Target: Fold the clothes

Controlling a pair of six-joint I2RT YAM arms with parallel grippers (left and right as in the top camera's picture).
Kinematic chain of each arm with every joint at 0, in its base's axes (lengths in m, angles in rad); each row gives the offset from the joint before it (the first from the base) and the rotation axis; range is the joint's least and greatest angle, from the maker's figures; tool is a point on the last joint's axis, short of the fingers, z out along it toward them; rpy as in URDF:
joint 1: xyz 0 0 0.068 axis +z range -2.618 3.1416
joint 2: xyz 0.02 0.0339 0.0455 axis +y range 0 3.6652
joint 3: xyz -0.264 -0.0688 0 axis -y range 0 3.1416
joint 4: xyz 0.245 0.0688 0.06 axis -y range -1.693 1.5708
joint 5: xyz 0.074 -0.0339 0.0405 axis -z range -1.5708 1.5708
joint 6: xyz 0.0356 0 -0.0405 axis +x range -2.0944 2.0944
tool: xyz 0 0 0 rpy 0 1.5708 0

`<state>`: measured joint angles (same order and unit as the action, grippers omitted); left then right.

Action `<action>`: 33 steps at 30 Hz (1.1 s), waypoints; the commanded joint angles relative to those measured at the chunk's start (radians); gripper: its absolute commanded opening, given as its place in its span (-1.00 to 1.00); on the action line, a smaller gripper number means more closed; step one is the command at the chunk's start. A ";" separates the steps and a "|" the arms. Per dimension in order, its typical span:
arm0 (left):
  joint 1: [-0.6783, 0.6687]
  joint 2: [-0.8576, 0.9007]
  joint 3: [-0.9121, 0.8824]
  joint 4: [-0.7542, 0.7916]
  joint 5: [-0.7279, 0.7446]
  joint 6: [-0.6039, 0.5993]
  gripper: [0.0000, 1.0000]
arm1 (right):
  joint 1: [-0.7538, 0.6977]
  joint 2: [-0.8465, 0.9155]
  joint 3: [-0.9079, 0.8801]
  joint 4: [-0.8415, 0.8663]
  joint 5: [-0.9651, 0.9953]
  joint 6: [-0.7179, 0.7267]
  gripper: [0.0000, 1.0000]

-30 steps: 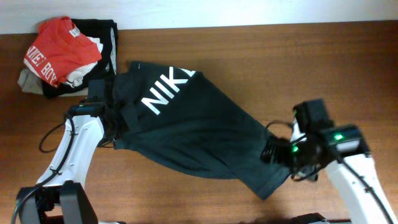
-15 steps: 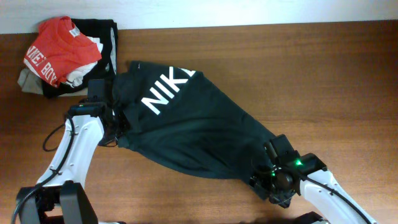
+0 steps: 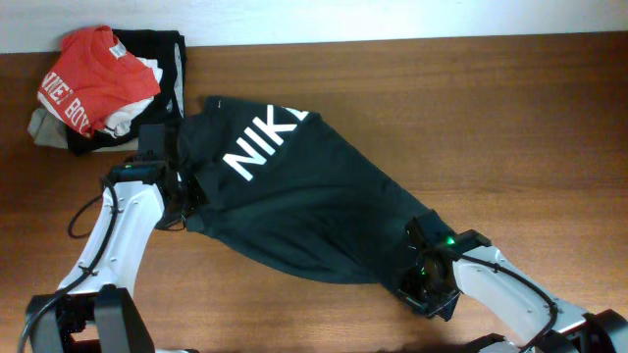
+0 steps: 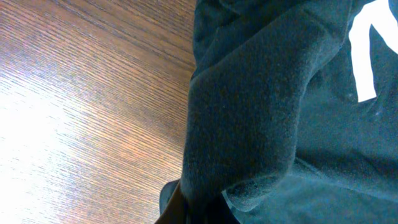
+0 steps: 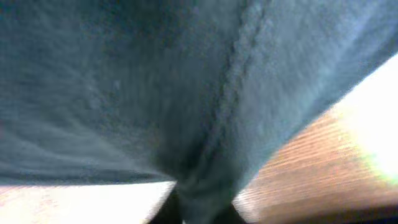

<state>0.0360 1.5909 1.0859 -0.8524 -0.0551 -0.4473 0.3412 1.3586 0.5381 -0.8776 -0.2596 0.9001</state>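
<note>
T-shirt (image 3: 314,211) pinched in left jaws; right jaws apparently likewise.

Dark navy-teal T-shirt (image 3: 304,211), white NIK lettering showing, rumpled, stretched diagonally across the wooden table's middle

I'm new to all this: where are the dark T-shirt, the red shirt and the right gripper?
dark T-shirt (image 3: 314,211), overhead view, middle of its fabric.
red shirt (image 3: 98,78), overhead view, its top fold.
right gripper (image 3: 420,282), overhead view, at the shirt's hem.
</note>
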 commanded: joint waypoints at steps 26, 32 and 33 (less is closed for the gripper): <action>0.006 -0.337 0.319 -0.262 -0.189 -0.017 -0.99 | 0.003 0.182 1.199 -0.578 0.496 -0.220 -0.91; 0.006 0.056 0.319 -0.150 -0.248 -0.064 -0.99 | -0.021 0.546 1.199 -0.334 0.460 -0.355 -0.53; 0.006 0.089 0.319 -0.135 -0.248 -0.064 -0.99 | -0.038 0.574 1.199 -0.306 0.425 -0.376 0.03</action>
<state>0.0360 1.5379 1.3991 -1.0481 -0.2676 -0.4847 0.3347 1.8759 1.7313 -1.2175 0.2047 0.5953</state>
